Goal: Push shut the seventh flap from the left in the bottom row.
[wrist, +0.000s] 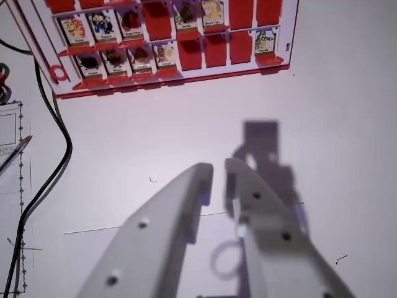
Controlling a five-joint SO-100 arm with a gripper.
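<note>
A red and white flap board [167,77] lies across the top of the wrist view, on a white table. In its bottom row, the four flaps from the wrist view's left show picture cards, such as the fourth [165,54]. The three after them show plain red, and the seventh [240,47] is among these. The eighth flap [265,43] shows a card. My gripper [218,169] hangs well below the board, over bare table. Its two white fingers stand almost together, with only a thin gap and nothing between them.
A black cable [60,133] runs down the wrist view's left side. Beside it lie a printed sheet and a pen [15,153]. The gripper's shadow [263,152] falls on the white table [347,124] to the wrist view's right of the fingers.
</note>
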